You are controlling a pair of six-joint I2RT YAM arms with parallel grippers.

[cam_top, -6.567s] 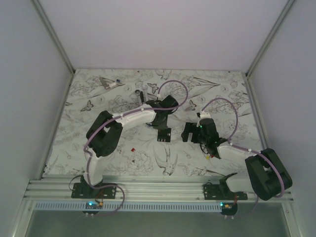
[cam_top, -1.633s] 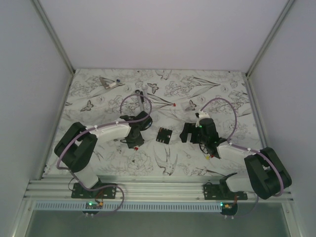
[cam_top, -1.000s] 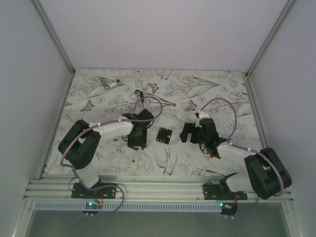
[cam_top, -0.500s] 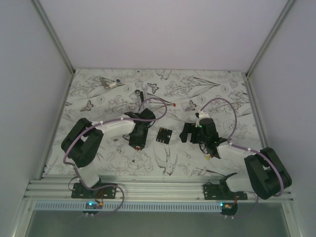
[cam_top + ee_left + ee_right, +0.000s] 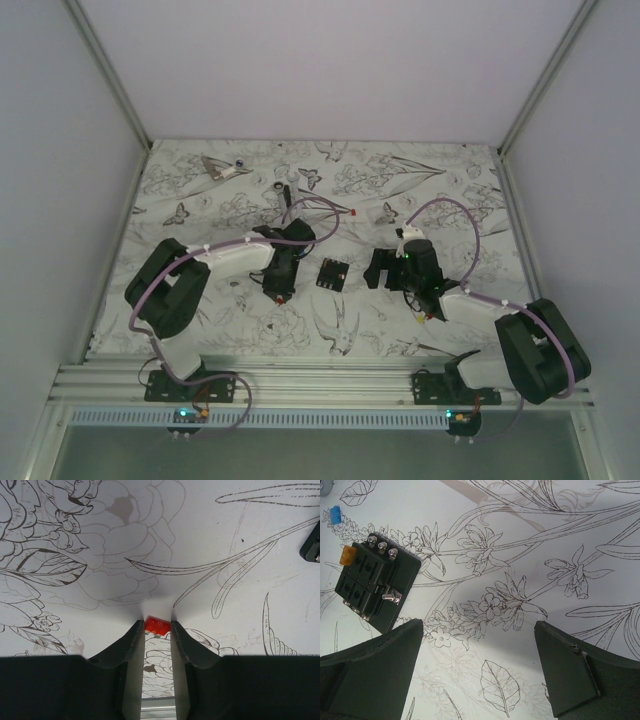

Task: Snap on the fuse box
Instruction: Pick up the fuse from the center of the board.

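Left fingers point(image 5: 134, 637) pinch a red fuse point(image 5: 156, 625) (nearly closed); right fingers point(image 5: 375, 665) gape empty near the fuse box point(image 5: 372, 587).

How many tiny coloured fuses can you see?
3 clear ones. A small red plastic fuse is pinched in the left end effector; a blue one lies on the flower-printed table cover near the black squarish fuse box; an orange one at its corner. Others may be hidden.
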